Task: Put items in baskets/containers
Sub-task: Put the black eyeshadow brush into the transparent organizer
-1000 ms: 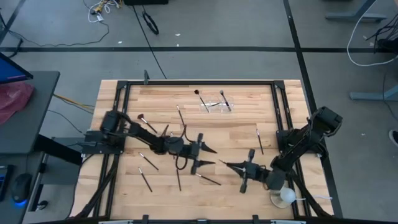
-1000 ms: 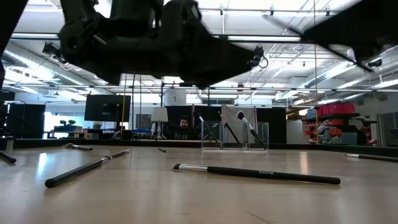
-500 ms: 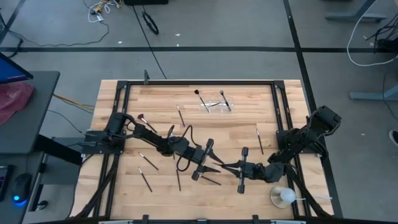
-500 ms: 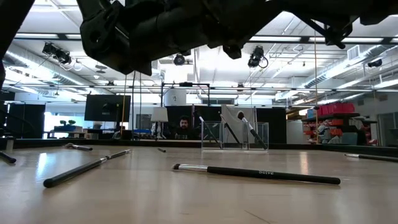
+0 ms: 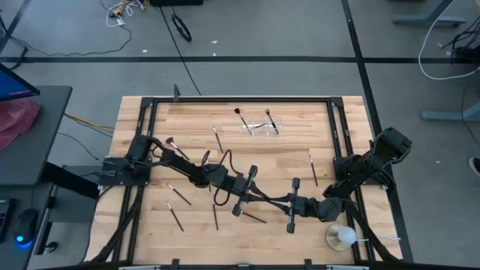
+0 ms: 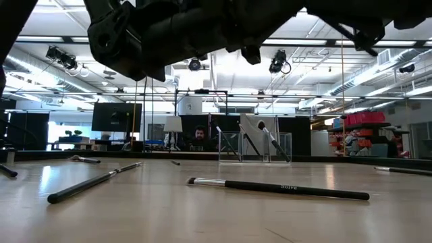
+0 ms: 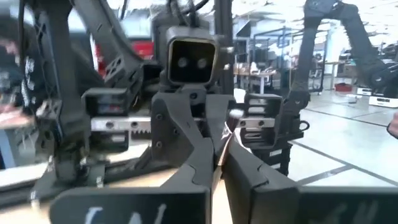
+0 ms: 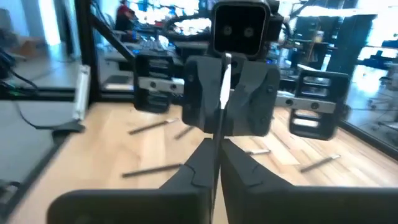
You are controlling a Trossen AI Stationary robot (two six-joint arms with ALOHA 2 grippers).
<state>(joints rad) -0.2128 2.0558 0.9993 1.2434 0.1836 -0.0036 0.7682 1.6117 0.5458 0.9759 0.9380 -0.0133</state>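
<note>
I see a light wood table (image 5: 300, 127) with a black frame, standing on grey floor (image 5: 247, 30) crossed by dark tape lines. Cables (image 5: 124, 11) lie on the floor beyond the table's far edge, far from my pincers. A dark side desk (image 5: 34, 127) with pink cloth (image 5: 19, 120) sits past the left arm's base. In the low view: ceiling lights, pipes, a monitor (image 6: 116, 116), red shelving (image 6: 361, 118), and 1 seated person (image 6: 200, 135) behind the table.

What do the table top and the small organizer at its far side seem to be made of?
The table top looks like pale wood with a smooth finish: plank seams and grain show. The organizer appears to be clear plastic, perhaps acrylic: the room shows through its walls, and brushes stand inside.
</note>
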